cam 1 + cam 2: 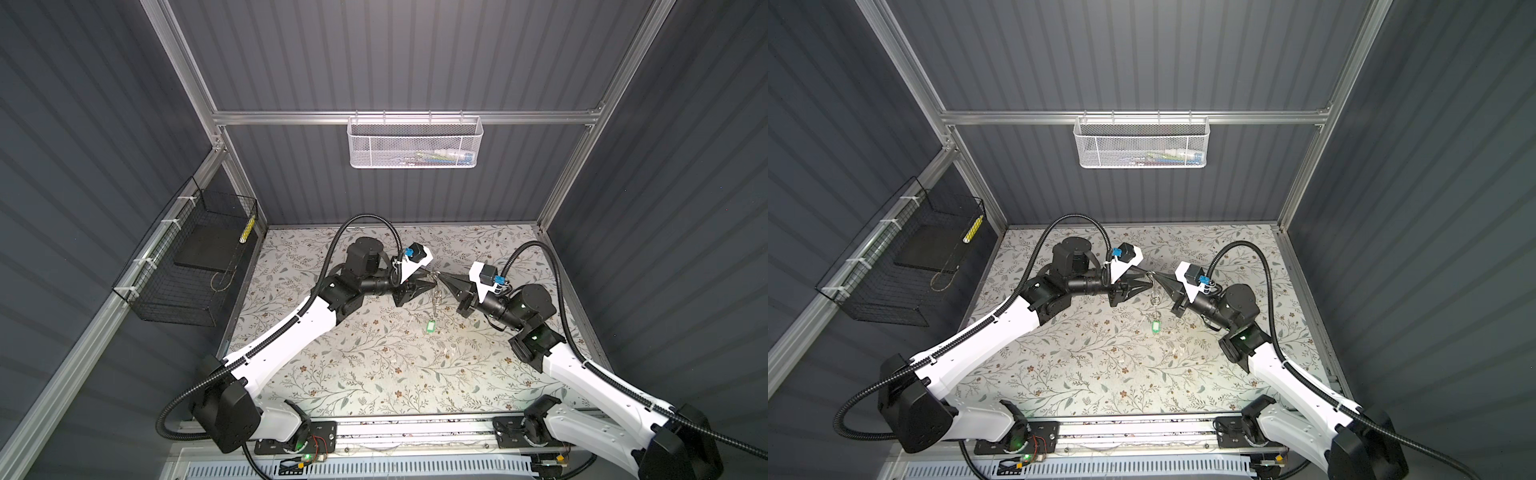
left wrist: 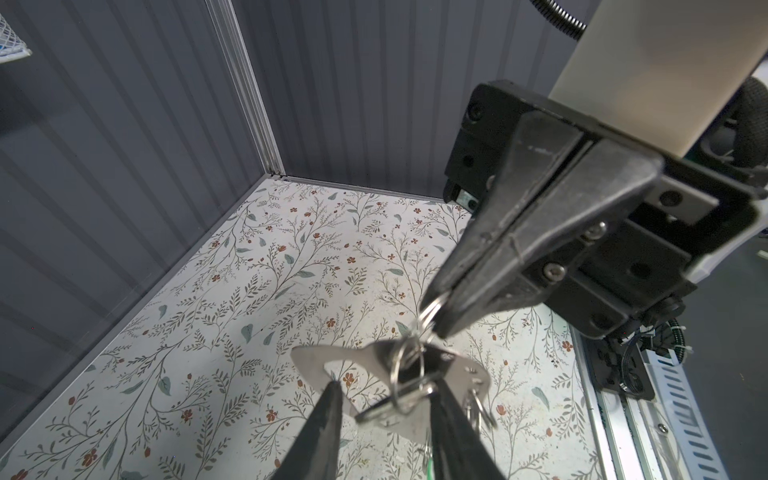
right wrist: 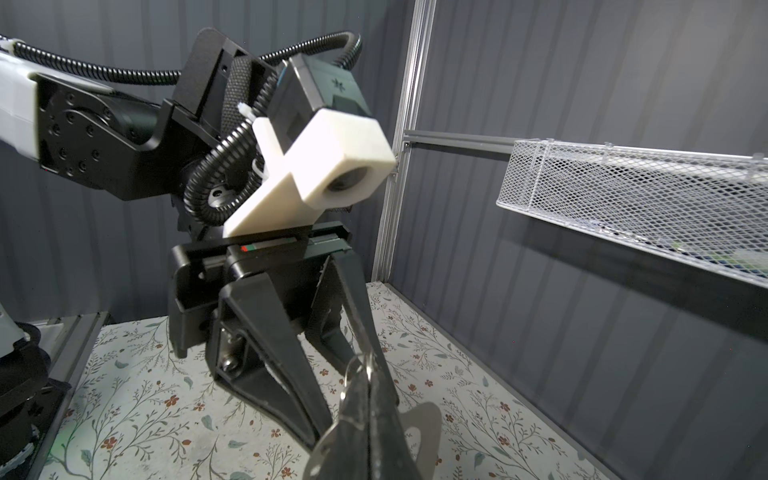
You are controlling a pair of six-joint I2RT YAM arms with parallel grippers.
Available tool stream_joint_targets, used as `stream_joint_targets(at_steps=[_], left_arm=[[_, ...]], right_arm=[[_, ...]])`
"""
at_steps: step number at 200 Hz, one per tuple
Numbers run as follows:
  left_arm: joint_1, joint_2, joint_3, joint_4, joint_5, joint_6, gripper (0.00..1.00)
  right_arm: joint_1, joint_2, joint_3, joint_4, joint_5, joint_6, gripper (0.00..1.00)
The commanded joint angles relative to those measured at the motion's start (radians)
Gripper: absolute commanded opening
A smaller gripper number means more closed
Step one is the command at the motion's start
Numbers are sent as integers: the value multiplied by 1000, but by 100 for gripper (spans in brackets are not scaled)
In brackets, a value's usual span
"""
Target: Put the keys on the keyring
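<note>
Left tool [image 2: 386,386], jaws partly spread, straddles the keyring [image 2: 332,356] above the desk [image 2: 249,291]; right tool [image 2: 434,313], fully closed, pinches a small ring [image 2: 427,309]. Green tag [image 1: 430,326] dangles below. Risk: if I pull sideways, the ring slips free.

Front mat [image 1: 374,382] open, keyring [image 2: 308,358] blocking middle

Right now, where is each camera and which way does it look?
Both top views: high above the arms' bases, looking down on the table; both arms show, left gripper and right gripper close together mid-table.
Left wrist: on left arm, looking past its own fingers at the keyring and the right gripper pinching a small ring.
Right wrist: on right arm, facing the left gripper and white basket; own shut fingers show.
Shared: both wrist views show the keyring.
</note>
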Motion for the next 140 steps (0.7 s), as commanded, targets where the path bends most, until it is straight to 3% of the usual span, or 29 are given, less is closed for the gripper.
stream_joint_targets(at_steps=[1,50,70,120,140], left_arm=[[-4,10,-3,17,-11,-21,33],[-4,-5,-14,59,-26,-26,28],[-5,-13,-19,70,-25,-20,33],[-5,-43,-48,85,1,35,32],[-4,-46,-45,59,-17,54,37]], right_arm=[[-4,7,-4,107,7,43,0],[-4,23,-6,161,19,74,0],[-4,28,-6,174,11,81,0],[-4,33,-3,178,-6,83,0],[-4,30,-4,180,-13,87,0]])
